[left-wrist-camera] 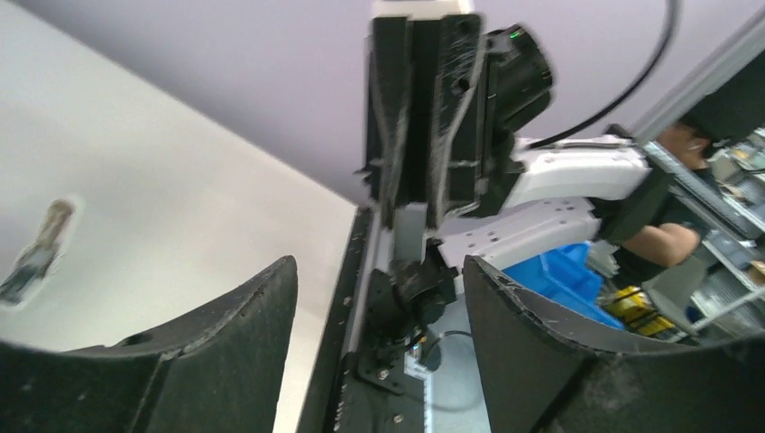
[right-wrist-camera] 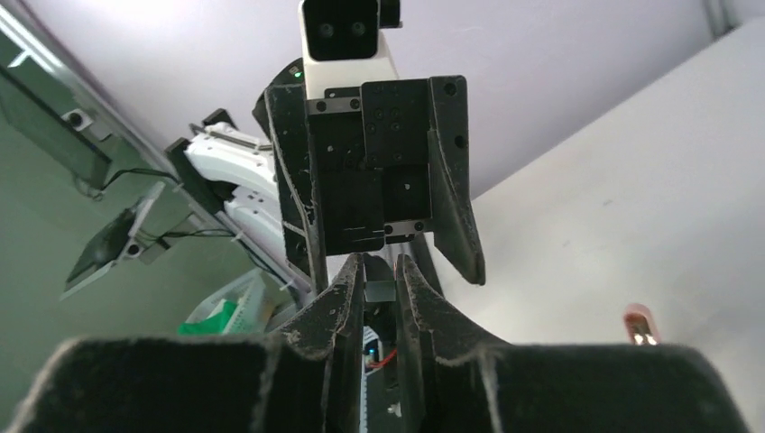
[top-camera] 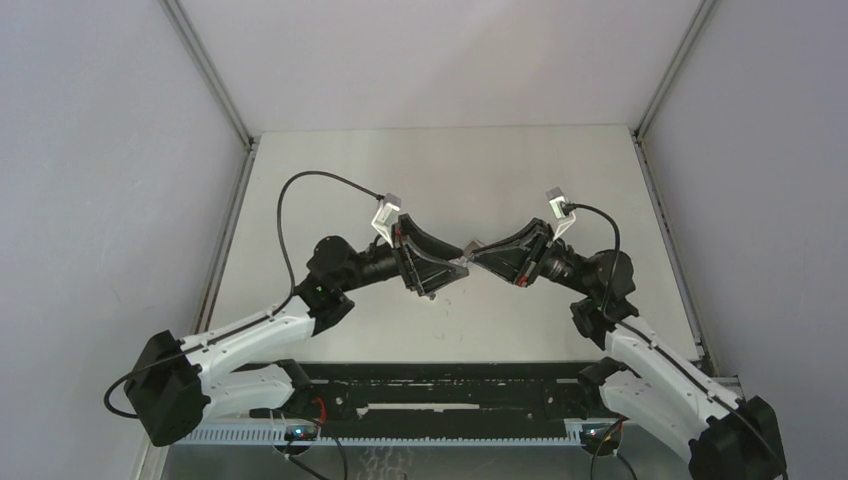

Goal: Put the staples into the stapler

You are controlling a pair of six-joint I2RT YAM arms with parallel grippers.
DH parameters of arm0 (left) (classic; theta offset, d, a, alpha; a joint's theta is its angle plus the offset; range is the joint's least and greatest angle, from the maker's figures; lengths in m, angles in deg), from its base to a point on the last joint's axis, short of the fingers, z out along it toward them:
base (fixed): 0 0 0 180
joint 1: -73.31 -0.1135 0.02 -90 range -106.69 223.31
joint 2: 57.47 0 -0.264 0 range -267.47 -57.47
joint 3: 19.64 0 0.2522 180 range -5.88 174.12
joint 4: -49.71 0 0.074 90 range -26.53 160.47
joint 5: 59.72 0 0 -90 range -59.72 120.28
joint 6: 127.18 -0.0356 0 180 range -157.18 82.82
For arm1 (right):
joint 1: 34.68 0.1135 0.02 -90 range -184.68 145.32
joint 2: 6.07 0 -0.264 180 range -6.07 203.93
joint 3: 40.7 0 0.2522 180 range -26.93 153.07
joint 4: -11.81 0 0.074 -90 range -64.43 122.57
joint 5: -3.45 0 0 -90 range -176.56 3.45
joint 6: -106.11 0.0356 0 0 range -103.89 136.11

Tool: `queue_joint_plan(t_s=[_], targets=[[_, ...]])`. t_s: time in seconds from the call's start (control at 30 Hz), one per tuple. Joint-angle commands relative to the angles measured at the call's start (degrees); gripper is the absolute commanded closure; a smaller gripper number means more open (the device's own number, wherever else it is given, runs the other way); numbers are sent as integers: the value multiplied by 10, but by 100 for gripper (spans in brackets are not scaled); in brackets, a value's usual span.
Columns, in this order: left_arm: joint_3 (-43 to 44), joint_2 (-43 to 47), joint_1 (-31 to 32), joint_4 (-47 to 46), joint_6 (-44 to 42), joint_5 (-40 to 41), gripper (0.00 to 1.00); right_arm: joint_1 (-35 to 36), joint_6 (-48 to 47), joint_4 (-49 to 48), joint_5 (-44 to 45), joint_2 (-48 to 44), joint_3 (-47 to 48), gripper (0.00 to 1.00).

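**Two grippers are set tip to tip over mid-table**

Nearest, the arm bases (top-camera: 430,400) are bolted at 6 o'clock in the top view. Both arms are reached inward, so that a hand-over can be made above the table (top-camera: 330,170).

The right gripper (right-wrist-camera: 379,271), lying at 3 o'clock of the meeting point, is closed to a narrow slit upon a small grey piece (right-wrist-camera: 381,290). This is judged to be a strip of staples, though it is too small for certainty.

The left gripper (left-wrist-camera: 379,271), at 9 o'clock of that point, is spread wide and nothing is held in it. It is turned to face the other head-on, presumably so that the piece may be received or steadied. Both wrists are rolled onto their sides, so that each pair of jaws is stacked one above the other.

Farther off, at 3 o'clock in the right wrist view, a small pink-brown thing (right-wrist-camera: 640,327) is seen lying on the table. Whether it is the staples box cannot be told. No stapler is made out in any view.
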Motion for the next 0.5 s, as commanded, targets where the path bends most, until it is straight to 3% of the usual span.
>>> queue_joint_plan(t_s=[0.0,0.13,0.47], targets=[[-11,-3,-11,43,-78,49,28,-32,-135,179,34,-66,31,91],[28,-77,-15,99,-185,87,27,-49,-247,353,95,-112,53,91],[241,-390,-6,124,-332,105,30,-55,-354,571,253,-157,77,91]])
